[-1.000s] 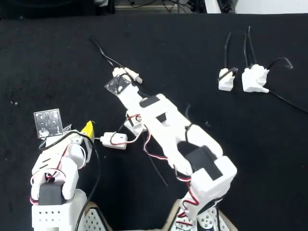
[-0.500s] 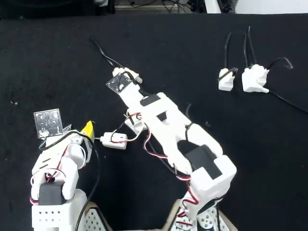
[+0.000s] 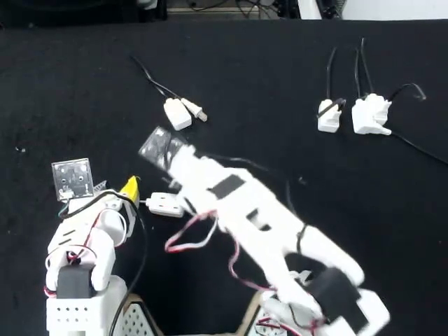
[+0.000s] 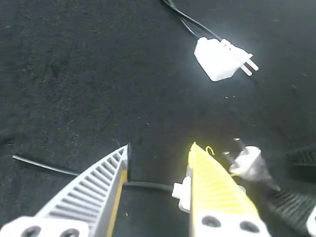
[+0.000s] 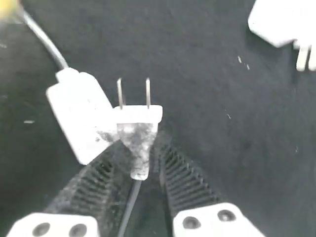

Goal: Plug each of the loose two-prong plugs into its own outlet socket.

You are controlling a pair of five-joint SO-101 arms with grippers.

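One plug in your grasp: your right hand (image 5: 139, 155) is clenched on the grey plug (image 5: 138, 118). Its two prongs point forward and are bare, not in any socket.
Nearest socket: the white outlet socket (image 5: 79, 118) lies on the counter (image 3: 84, 70) towards the near edge, on the left side. It is just beside the grey plug, and the prongs run alongside its body rather than into its face.
Left hand: your left hand (image 4: 159, 147) is released, its fingers wide apart and astride the socket's black cord (image 4: 148, 185). The yellow finger sits right by the socket's cord end, and I judge that nothing is pinning the socket down.
Second plug: the white plug (image 4: 216, 59) lies loose on the counter towards the far edge, left of the middle. Its prongs are exposed and no hand is near it.
Far right: two white pieces (image 3: 327, 117) with dark cords sit side by side near the far edge on the right side. You cannot tell from here whether they are mated pairs, spare sockets or more loose plugs.
Done so far: by my reading, one plug has been picked up and brought next to a socket. No insertion is visible at this end of the counter.
Left to do: you need to turn the grey plug to face the socket's slots, steady the socket, and push the plug home. Then the white plug needs its own socket.
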